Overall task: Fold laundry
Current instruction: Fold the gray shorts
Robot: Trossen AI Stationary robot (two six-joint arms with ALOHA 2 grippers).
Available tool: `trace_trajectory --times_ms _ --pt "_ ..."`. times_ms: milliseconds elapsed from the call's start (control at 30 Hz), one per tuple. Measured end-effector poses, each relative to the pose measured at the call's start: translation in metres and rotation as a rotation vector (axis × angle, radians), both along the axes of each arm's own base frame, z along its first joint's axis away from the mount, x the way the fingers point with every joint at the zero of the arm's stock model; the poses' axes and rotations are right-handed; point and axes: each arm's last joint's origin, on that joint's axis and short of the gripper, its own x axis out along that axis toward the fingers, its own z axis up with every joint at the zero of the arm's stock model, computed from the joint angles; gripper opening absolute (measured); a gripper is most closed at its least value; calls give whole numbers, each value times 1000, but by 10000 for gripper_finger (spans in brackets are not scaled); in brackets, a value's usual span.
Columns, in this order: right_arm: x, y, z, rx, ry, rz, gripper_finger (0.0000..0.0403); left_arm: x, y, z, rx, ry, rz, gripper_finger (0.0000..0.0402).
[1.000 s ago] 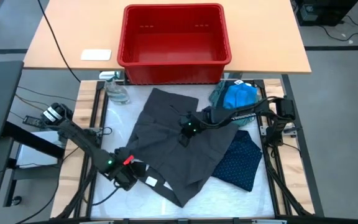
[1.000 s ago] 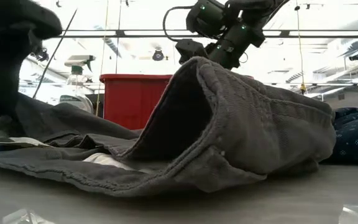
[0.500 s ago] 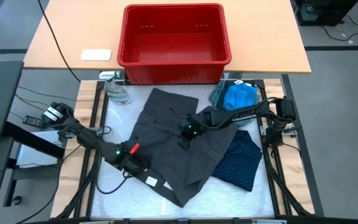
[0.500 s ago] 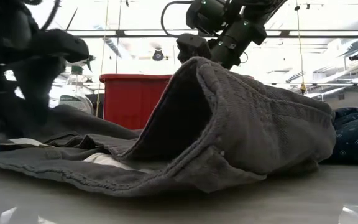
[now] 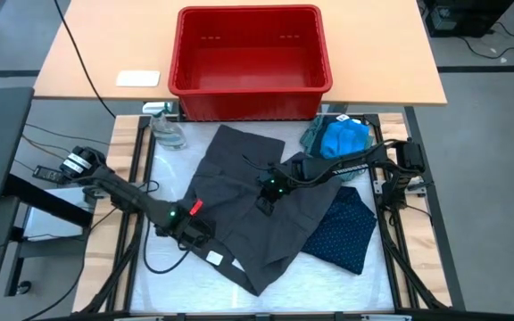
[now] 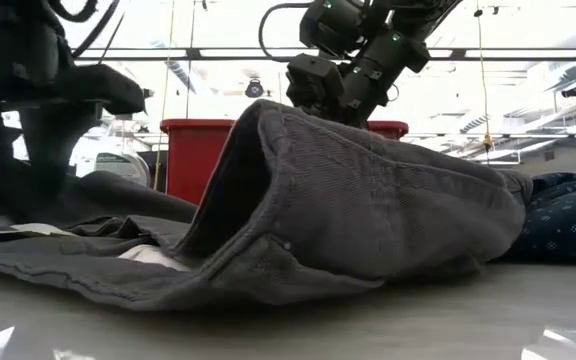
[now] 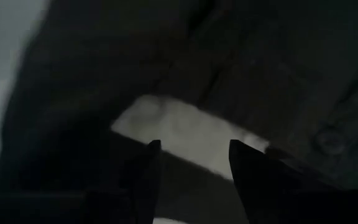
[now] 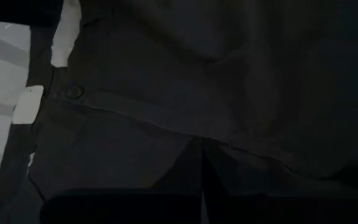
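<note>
While its fingers stood apart over a white label [image 7: 185, 134], the left claw [image 5: 193, 234] hovered at the near left edge of the large charcoal-grey garment [image 5: 257, 209] spread mid-desk. Fingers pressed together, the right claw [image 5: 264, 192] pinched a raised fold at its middle. Right of it lay the navy dotted piece [image 5: 346, 230] and the bright blue one [image 5: 344, 138]

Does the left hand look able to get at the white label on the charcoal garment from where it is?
Probably yes. The left hand sits open at the charcoal garment's near edge, with the white label just ahead of its fingertips and nothing lying over it.
</note>
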Motion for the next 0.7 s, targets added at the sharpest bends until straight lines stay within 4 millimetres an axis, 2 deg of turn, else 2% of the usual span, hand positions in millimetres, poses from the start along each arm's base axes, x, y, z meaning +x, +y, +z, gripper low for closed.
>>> trace_trajectory --times_ms 133,300,567,700 --pt "0 0 0 -23 1 -4 7 -5 0 0 68 18 12 192" --pt "0 -1 0 -38 1 12 7 -10 14 -6 140 67 61 192" --pt "-1 -4 0 -45 8 12 7 19 9 -6 17 -181 -65 192" --pt "-1 -4 0 -49 8 10 7 17 18 -7 69 -129 -109 190"
